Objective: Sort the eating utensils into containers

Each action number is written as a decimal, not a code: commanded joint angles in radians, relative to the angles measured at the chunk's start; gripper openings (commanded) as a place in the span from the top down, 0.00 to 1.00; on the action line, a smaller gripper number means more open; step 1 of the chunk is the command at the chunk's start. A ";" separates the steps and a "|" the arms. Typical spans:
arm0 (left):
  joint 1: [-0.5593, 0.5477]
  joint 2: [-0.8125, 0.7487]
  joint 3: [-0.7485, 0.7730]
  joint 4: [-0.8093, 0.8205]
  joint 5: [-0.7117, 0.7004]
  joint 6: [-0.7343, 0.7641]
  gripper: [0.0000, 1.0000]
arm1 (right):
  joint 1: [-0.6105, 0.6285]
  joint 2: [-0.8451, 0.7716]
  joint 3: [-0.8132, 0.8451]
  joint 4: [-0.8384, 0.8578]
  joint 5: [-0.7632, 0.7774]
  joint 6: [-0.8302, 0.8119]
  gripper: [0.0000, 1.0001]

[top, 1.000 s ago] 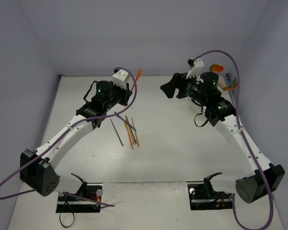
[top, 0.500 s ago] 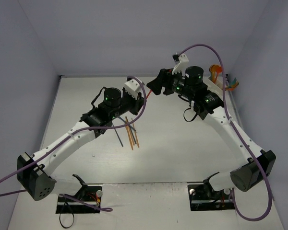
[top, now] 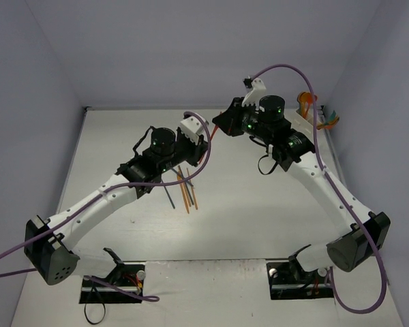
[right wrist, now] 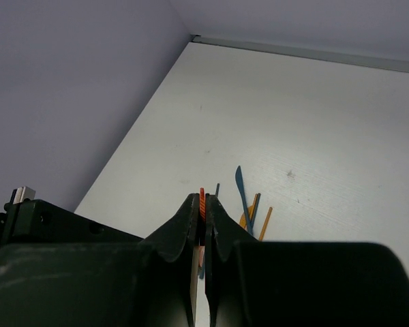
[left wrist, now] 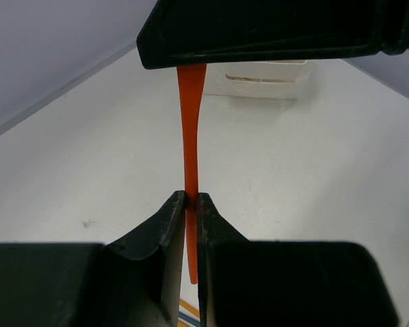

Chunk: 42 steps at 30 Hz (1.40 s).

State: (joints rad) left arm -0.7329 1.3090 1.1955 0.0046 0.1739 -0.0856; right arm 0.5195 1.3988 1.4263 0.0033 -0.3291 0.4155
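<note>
Reading this as a mid-air handover above the white table (top: 259,204). Left gripper (left wrist: 191,197) is clenched near one end of an orange utensil (left wrist: 189,122). Right gripper (right wrist: 203,201) is clenched on the other end. Both hold it at once, clear of the surface.

Likely reason: the white bins (left wrist: 259,76) sit at the far right, on the right arm's side, while the loose utensils (top: 184,184) lie by the left arm. Passing across saves the left arm the reach.

The utensil runs straight between the two grips, working end hidden, so spoon, fork or knife: can't tell. My guess is the left lets go next.
</note>
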 commanded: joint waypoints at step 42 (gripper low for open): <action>0.296 -0.170 -0.261 -0.356 -0.205 -0.495 0.21 | -0.421 0.264 0.051 0.112 0.272 -0.560 1.00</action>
State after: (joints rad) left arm -0.4492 1.1454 0.9188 -0.3717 -0.0475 -0.5368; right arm 0.1059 1.6572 1.4996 0.0213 -0.0416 -0.1436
